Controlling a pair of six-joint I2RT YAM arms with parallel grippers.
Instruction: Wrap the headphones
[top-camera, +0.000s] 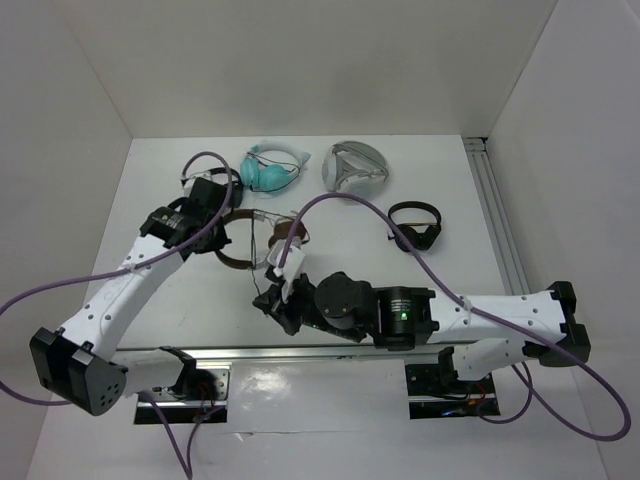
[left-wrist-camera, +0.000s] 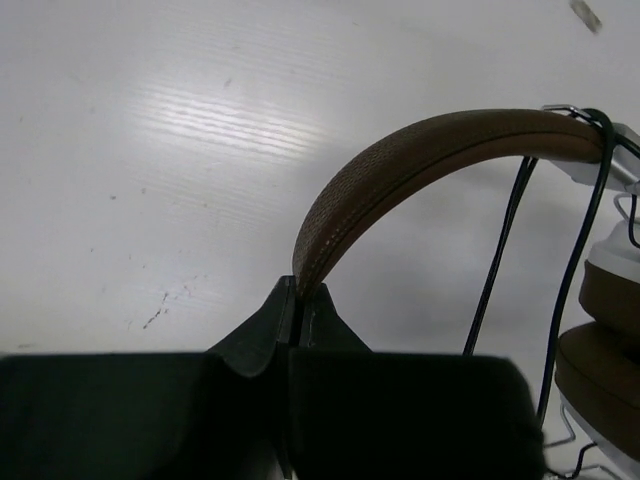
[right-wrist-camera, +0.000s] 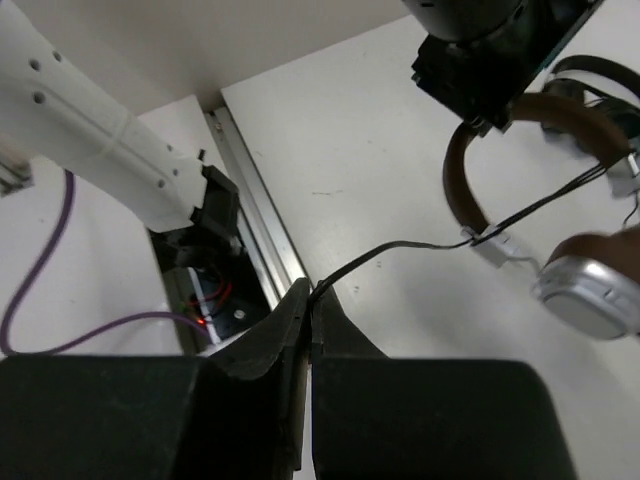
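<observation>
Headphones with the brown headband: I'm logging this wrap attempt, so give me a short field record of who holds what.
item: headphones, brown headband, silver-and-brown earcups
left gripper: shut on the headband, near the middle
right gripper: shut on the cable
cable path: thin and black, runs from the right gripper's fingers across to the headphones; two strands pass under the headband beside the earcups
others: teal headphones, grey headset, small black headphones, all farther back, untouched
</observation>
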